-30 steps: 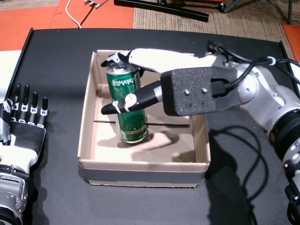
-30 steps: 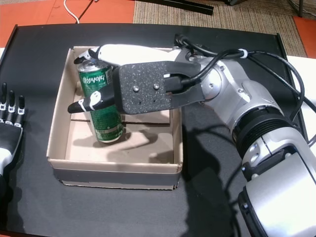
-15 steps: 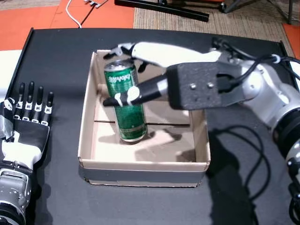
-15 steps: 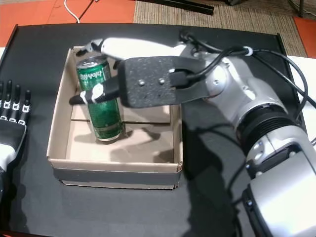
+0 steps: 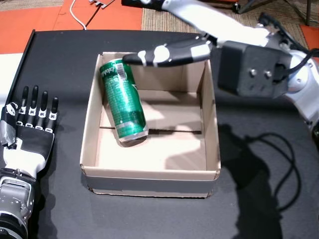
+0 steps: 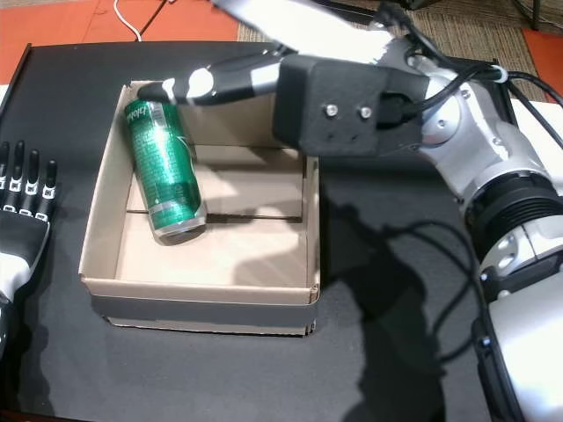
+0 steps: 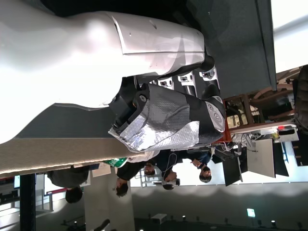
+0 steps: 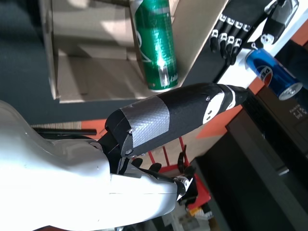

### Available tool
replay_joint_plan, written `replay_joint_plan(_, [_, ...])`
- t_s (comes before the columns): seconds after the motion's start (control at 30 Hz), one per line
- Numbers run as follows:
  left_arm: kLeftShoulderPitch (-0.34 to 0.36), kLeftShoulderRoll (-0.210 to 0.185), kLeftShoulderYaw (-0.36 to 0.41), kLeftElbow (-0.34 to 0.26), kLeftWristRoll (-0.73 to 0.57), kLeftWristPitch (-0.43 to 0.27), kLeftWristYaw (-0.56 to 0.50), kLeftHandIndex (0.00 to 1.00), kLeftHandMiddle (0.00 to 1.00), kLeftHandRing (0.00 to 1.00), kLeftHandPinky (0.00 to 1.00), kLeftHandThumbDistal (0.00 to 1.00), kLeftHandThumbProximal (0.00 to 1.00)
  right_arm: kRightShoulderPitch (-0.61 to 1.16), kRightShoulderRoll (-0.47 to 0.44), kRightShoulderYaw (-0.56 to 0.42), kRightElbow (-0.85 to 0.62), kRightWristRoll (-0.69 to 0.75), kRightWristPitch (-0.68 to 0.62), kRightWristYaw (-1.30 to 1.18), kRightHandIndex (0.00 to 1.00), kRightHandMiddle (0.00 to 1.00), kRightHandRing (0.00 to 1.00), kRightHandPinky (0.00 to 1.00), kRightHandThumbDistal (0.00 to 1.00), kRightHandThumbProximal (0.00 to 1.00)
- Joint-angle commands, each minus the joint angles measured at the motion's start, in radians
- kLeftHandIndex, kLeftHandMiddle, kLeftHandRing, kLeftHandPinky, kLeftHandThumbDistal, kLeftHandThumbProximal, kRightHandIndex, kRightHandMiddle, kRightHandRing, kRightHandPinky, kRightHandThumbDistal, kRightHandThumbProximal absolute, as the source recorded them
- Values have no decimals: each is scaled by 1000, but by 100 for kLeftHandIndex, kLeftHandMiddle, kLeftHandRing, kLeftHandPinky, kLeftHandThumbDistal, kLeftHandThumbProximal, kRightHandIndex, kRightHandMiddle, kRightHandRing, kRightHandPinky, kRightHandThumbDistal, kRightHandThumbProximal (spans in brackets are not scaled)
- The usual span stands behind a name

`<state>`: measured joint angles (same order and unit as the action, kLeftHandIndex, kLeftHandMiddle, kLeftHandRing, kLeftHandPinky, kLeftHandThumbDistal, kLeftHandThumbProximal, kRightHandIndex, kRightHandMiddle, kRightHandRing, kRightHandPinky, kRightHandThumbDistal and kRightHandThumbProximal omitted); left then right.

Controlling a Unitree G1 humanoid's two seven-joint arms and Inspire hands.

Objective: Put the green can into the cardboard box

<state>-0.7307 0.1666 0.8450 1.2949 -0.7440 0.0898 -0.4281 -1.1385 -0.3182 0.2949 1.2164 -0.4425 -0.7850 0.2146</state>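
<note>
The tall green metal drinks can [image 5: 122, 100] [image 6: 163, 169] [image 8: 155, 42] is inside the open brown cardboard box [image 5: 212, 124] [image 6: 310, 229] [image 8: 50, 53], in its left half. It stands tilted, base on the box floor and top leaning against the far-left wall near the corner. In both head views nothing grips it.

The right hand [image 5: 199, 35] [image 6: 264, 53] is above the far edge of the box, fingers spread and holding nothing. One dark, white-banded finger [image 5: 164, 54] [image 6: 211, 83] reaches out to just beside the can's top; contact cannot be confirmed. In the right wrist view the thumb [image 8: 178, 115] sits clear of the can.

The left hand [image 5: 27, 137] [image 6: 19, 229] lies flat on the black table [image 5: 60, 64] [image 6: 70, 79], left of the box and well apart from it, fingers straight, slightly apart and empty. The left wrist view shows it [image 7: 168, 115] resting on the dark surface.

A blue drinks can [image 8: 272, 72] lies beyond the left hand in the right wrist view.
</note>
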Motion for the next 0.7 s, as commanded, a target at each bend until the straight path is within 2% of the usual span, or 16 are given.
replay_joint_plan(0.0, [74, -32, -9, 53, 31, 8, 67, 53, 52, 64, 76, 0, 50, -11, -15, -1, -19, -10, -31, -48, 86, 91, 96, 93, 98, 68])
replay_joint_plan(0.03, [75, -31, -8, 53, 30, 12, 62, 54, 53, 64, 76, 0, 51, -5, -18, 3, -23, -25, -49, -99, 84, 89, 94, 92, 98, 66])
replay_joint_plan(0.1, [75, -31, -6, 53, 28, 12, 67, 53, 52, 63, 75, 0, 50, 10, -25, 20, -35, -83, -85, -263, 82, 86, 90, 90, 95, 68])
replay_joint_plan(0.17, [73, -33, -2, 52, 24, 8, 76, 54, 53, 65, 75, 0, 47, 19, -28, 25, -35, -121, -118, -392, 82, 86, 89, 89, 91, 65])
replay_joint_plan(0.23, [73, -33, -4, 52, 27, 4, 77, 53, 52, 64, 75, 0, 46, 22, -37, 31, -31, -145, -132, -462, 83, 87, 90, 90, 89, 67])
replay_joint_plan(0.3, [74, -33, -4, 51, 26, 3, 74, 54, 54, 65, 77, 0, 46, 23, -53, 33, -30, -152, -142, -488, 83, 86, 89, 90, 87, 70])
replay_joint_plan(0.37, [73, -33, -2, 52, 24, 6, 75, 53, 54, 65, 75, 0, 50, 27, -71, 24, -28, -140, -159, -493, 81, 82, 88, 90, 88, 69])
replay_joint_plan(0.5, [73, -33, -4, 52, 26, 4, 74, 54, 54, 65, 75, 0, 51, 40, -105, -4, -31, -115, -195, -515, 72, 77, 86, 88, 87, 68])
replay_joint_plan(0.67, [72, -33, -3, 51, 24, 6, 73, 51, 53, 65, 77, 0, 53, 78, -141, -61, -45, -46, -233, -482, 69, 77, 85, 85, 89, 57])
